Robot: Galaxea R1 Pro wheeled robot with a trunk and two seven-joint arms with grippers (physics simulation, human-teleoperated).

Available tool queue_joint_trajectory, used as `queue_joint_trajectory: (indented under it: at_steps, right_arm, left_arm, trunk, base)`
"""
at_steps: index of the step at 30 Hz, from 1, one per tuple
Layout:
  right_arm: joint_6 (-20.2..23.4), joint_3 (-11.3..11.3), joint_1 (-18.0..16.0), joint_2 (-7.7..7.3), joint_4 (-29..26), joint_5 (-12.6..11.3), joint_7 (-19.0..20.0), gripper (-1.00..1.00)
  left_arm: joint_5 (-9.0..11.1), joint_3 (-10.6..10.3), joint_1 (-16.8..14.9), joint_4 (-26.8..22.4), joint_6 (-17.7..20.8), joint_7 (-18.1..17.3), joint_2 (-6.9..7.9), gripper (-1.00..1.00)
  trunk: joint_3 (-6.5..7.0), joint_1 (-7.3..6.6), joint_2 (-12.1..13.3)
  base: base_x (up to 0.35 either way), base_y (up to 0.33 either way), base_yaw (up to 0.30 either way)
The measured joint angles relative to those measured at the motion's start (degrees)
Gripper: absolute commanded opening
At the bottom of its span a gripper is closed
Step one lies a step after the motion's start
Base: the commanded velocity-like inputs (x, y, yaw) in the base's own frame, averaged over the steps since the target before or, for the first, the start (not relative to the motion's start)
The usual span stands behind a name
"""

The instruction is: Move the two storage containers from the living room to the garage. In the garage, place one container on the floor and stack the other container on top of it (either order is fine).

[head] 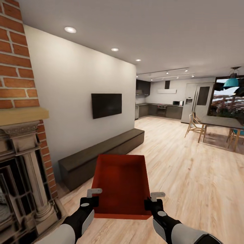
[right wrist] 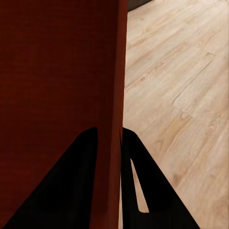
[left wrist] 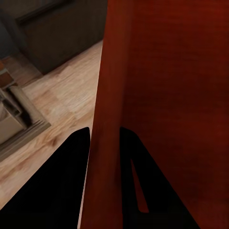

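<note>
Container (head: 122, 184) held level before me, long axis pointing away, my left fingers (left wrist: 81, 157) clamped on its left wall, right fingers (right wrist: 131, 157) clamped on its right, equally near.

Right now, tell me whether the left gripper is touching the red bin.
Touching. In the left wrist view the left gripper has its two fingers pressed against both faces of the red bin wall, with no gap showing.
</note>
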Motion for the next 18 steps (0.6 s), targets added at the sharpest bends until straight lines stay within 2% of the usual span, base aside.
queue_joint_trajectory:
  at_steps: [15, 18]
  right_arm:
    - [0.1, 0.0, 0.0, 0.00, 0.0, 0.0, 0.0, -1.00]
    - [0.1, 0.0, 0.0, 0.00, 0.0, 0.0, 0.0, -1.00]
  left_arm:
    - [0.0, 0.0, 0.0, 0.1, 0.0, 0.0, 0.00, -1.00]
    - [0.0, 0.0, 0.0, 0.1, 0.0, 0.0, -0.01, -1.00]
  trunk:
    - [0.00, 0.00, 0.0]
    - [0.01, 0.00, 0.0]
  base:
    - [0.321, 0.000, 0.000]
    - [0.321, 0.000, -0.095]
